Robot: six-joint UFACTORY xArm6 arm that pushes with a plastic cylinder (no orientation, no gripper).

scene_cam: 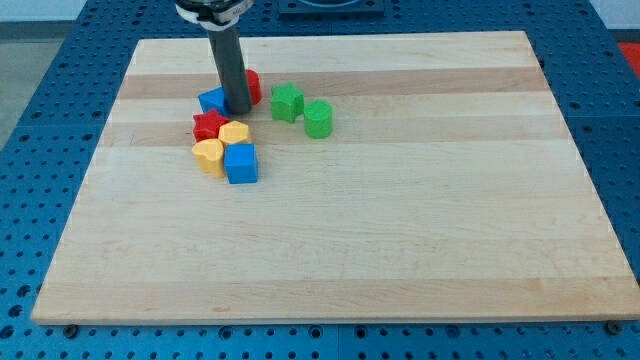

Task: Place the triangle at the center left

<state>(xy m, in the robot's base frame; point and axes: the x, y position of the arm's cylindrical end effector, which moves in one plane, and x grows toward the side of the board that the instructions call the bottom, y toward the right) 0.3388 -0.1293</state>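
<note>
My tip (238,108) rests on the board in the upper left part of the view. It stands right beside a blue block (211,100), partly hidden by the rod, which looks like the triangle. A red block (252,86) sits just behind the rod to its right; its shape is mostly hidden. Below the tip lies a tight cluster: a red star (209,125), a yellow hexagon-like block (234,133), a yellow heart-like block (208,155) and a blue cube (241,163).
Two green blocks lie right of the tip: a star-like one (287,102) and a rounder one (318,118). The wooden board (400,230) sits on a blue perforated table (30,120).
</note>
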